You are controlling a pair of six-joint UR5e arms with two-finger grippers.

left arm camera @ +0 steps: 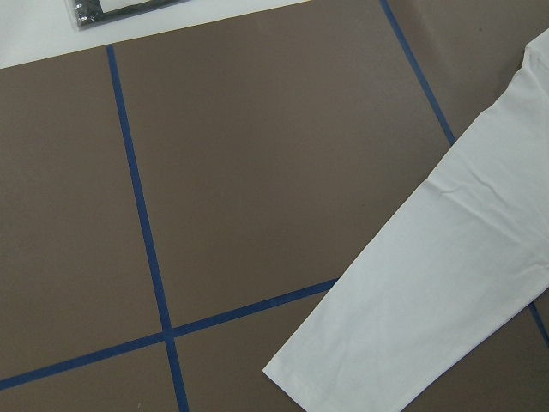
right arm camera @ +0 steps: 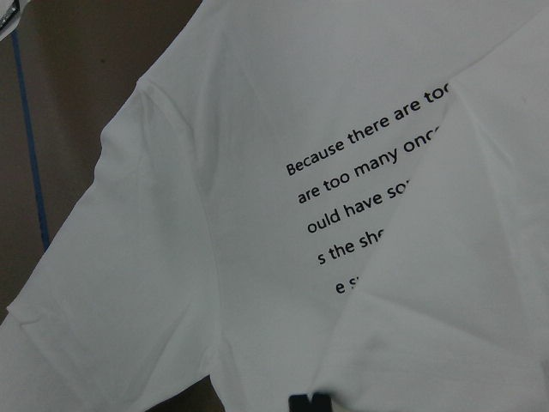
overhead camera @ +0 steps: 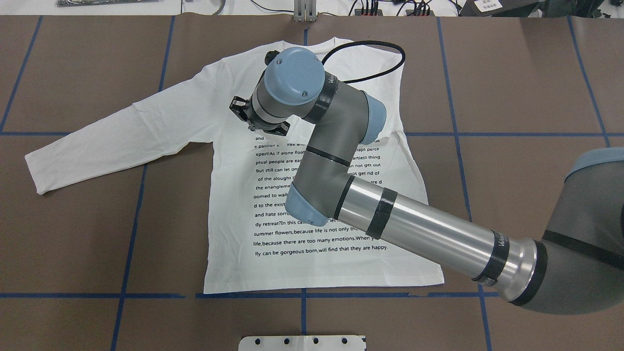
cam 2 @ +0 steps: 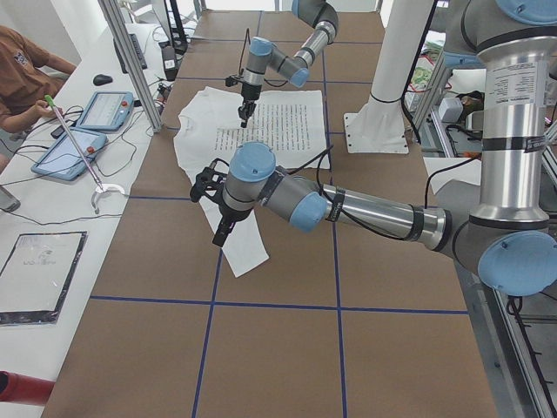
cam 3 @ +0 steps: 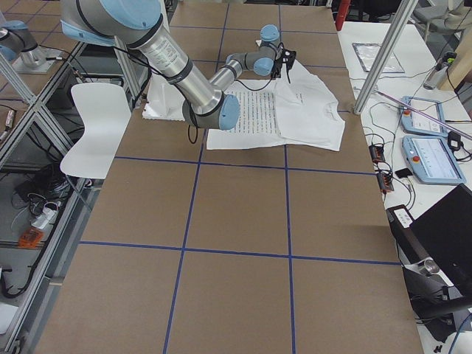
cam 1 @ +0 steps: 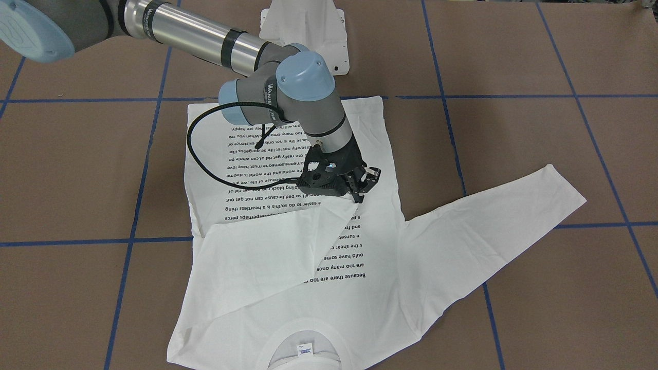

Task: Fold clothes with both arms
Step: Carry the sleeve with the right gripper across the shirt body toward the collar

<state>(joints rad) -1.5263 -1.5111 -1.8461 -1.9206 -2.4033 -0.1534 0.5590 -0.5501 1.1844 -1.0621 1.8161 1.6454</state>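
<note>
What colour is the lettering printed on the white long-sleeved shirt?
Black lettering on the white long-sleeved shirt; clearest in the right wrist-mounted view.

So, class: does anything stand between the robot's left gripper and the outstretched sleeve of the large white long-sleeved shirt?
Nothing visible does. The left gripper hangs by the outstretched sleeve of the white long-sleeved shirt; the wrist view shows only blue-taped brown table beside its cuff.
</note>
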